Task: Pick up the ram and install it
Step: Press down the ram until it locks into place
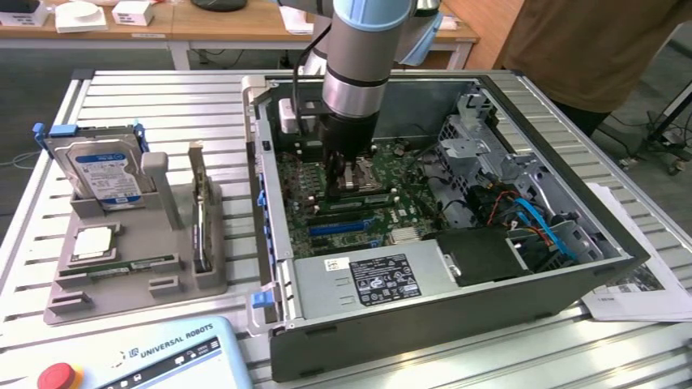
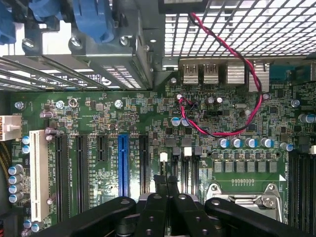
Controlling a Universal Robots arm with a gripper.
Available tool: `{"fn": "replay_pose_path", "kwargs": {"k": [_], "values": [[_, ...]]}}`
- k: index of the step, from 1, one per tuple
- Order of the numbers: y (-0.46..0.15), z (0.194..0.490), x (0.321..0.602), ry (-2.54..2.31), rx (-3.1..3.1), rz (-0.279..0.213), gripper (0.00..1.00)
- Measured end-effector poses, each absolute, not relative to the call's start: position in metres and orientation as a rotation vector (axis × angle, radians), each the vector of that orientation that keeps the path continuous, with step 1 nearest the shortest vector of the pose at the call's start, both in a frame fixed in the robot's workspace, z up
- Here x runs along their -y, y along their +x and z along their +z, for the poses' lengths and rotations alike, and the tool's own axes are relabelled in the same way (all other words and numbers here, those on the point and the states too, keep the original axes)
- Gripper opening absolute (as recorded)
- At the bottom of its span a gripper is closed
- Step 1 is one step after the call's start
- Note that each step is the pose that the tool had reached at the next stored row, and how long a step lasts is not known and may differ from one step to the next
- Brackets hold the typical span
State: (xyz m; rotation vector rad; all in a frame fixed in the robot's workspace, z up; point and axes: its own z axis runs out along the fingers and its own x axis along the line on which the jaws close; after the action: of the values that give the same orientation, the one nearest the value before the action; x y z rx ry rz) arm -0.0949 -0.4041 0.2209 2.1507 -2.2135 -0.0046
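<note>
Inside the open computer case, over the motherboard, hovering with tool shut, gripping nothing visible. Lying flat in the gray tray on the desk: ram.

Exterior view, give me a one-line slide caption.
Arm's gripper lowered, shut, over the motherboard inside the open PC case; a parts tray with a hard drive sits beside.
</note>
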Motion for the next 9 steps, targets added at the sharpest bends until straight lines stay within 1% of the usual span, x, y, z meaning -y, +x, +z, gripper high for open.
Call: {"fn": "replay_pose_path", "kwargs": {"k": [9], "values": [[-0.095, 0.234, 0.404, 2.151, 2.214, -0.005, 0.11]]}}
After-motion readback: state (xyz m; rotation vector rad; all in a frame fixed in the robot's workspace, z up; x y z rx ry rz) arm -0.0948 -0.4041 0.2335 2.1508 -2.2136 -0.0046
